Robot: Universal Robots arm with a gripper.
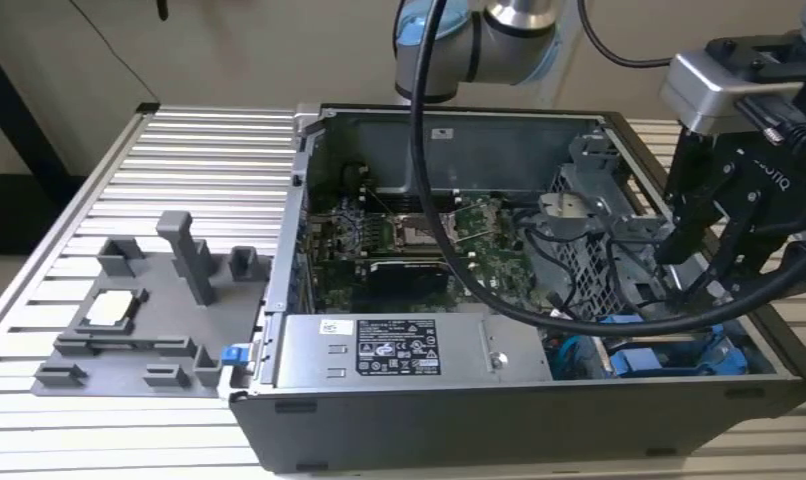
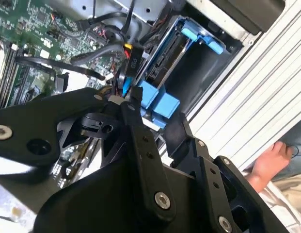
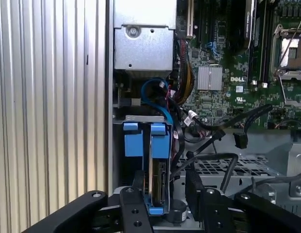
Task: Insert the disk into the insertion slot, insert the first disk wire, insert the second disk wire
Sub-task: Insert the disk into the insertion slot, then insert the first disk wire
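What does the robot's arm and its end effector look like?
The arm has round silver joints with light-blue caps. Thick black cables trail beside it. The end effector is black with white lettering, under a silver-grey block. Its fingers are black jointed bars dotted with round screws.

We log the open computer case (image 1: pixel 510 420) at frame centre on a ribbed metal table (image 1: pixel 203 150). The black gripper (image 1: pixel 694 275) hangs at the right edge, fingers apart, tips down above the case beside a perforated grey cage (image 1: pixel 597 250). The disk (image 1: pixel 643 360) in its blue carrier sits at lower right, below the tips. Silver power-supply box (image 1: pixel 390 350) at lower centre; grey fixture tray (image 1: pixel 123 340) at left. A black cable (image 1: pixel 422 150) loops across the motherboard (image 1: pixel 390 250).
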